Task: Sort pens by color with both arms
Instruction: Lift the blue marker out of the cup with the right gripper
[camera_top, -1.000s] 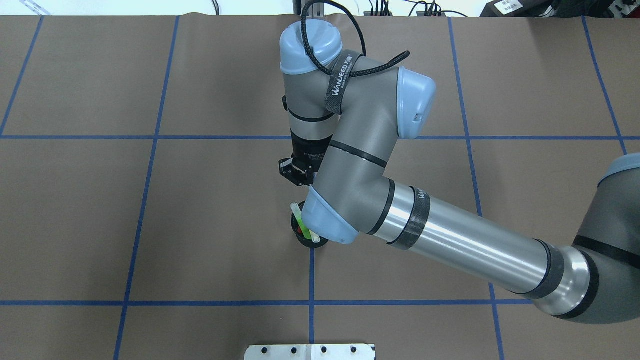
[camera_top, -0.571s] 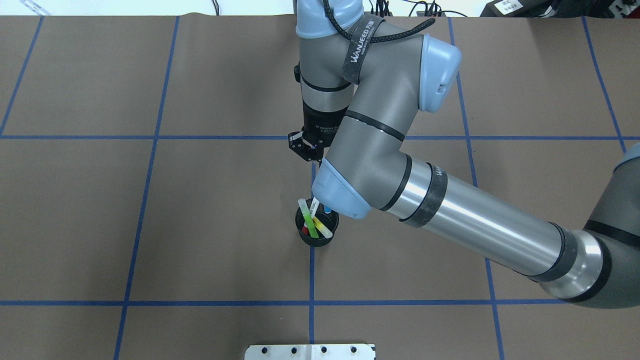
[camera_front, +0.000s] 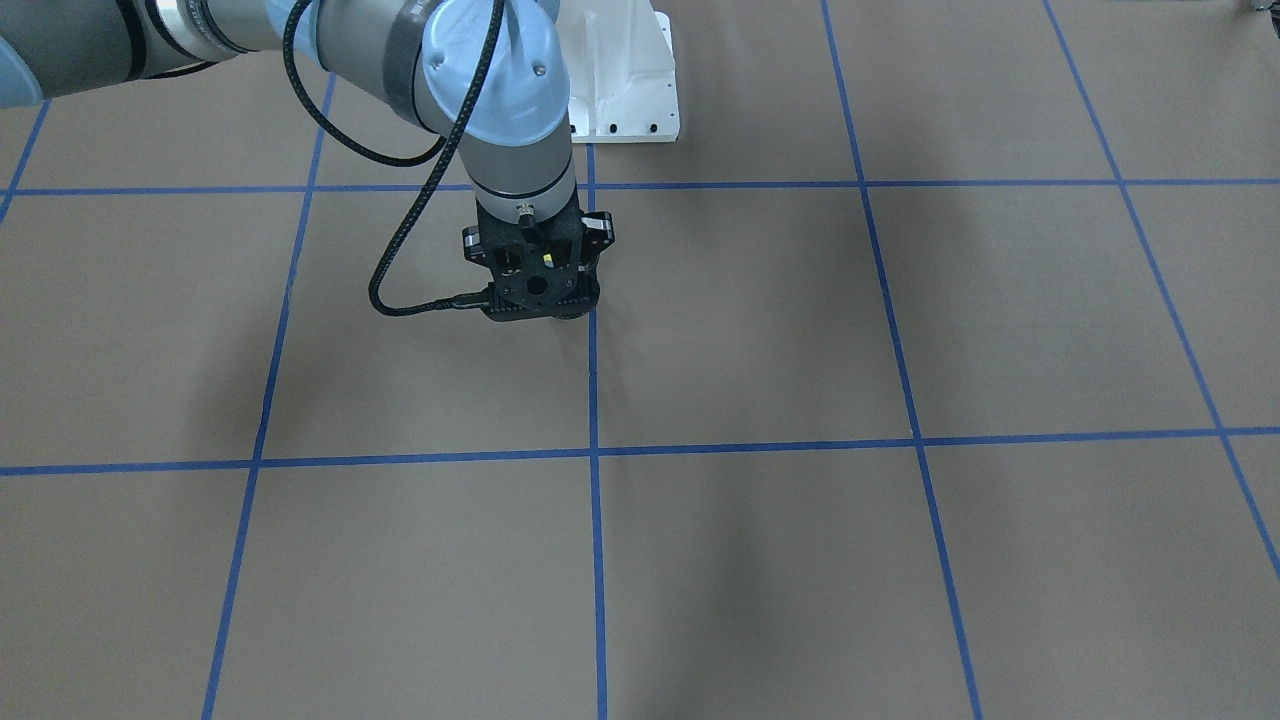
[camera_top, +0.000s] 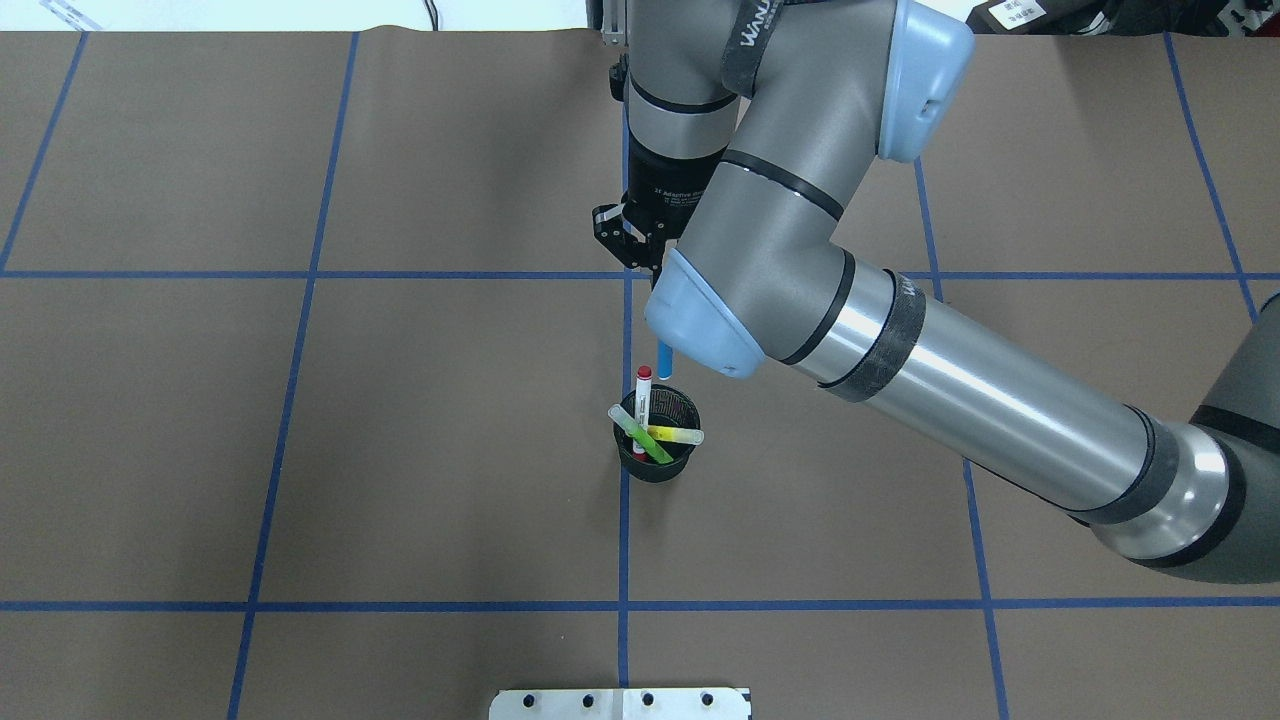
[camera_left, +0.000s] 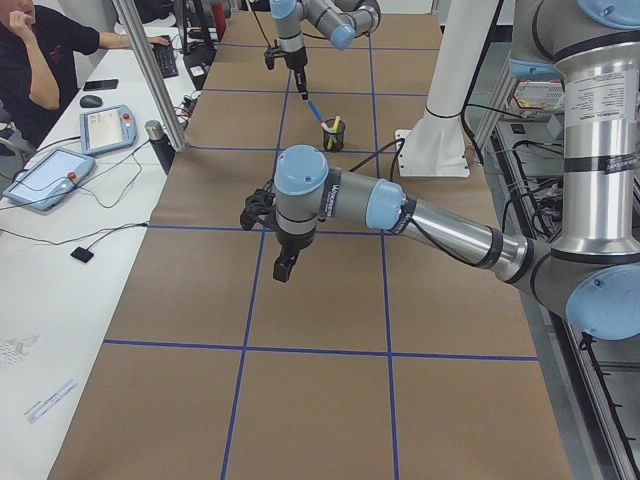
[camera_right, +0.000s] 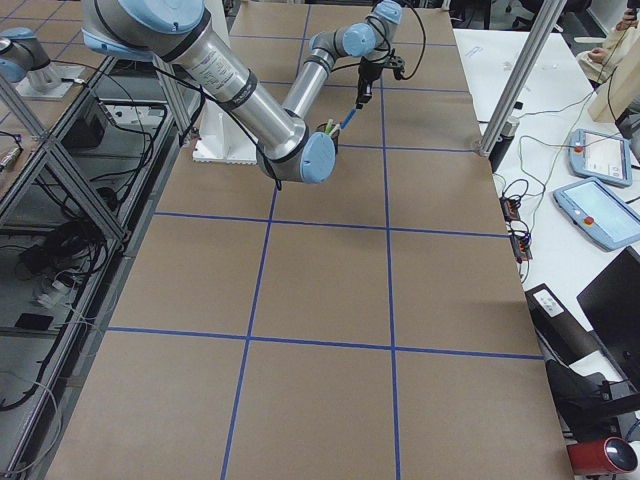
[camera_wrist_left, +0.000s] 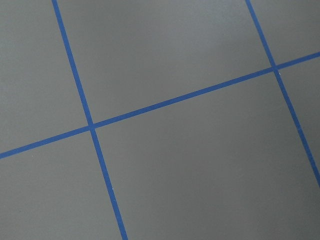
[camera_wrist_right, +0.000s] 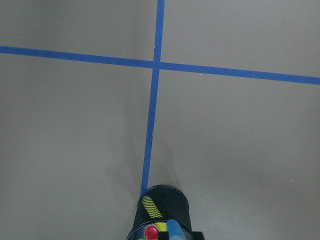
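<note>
Fingers of the right hand (camera_top: 648, 262) pinch the blue pen (camera_top: 663, 358), which hangs slanted under it, out of the black cup (camera_top: 652, 470). Below the hand, the red-capped pen (camera_top: 643, 384), green pen (camera_top: 641, 437) and yellow pen (camera_top: 677, 436) lean in that cup. Left hand (camera_left: 284, 268) hangs over the counter (camera_left: 190, 300), well apart; spread or pressed together, I cannot tell.

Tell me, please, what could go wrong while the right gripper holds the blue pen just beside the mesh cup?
1. The blue pen hangs tilted from the right gripper, with its lower end close to the rim of the black mesh cup. A sideways move now might catch the red-capped pen and tip the cup.
2. The grip appears to be near the pen's upper end, so it might swing or slip.
</note>
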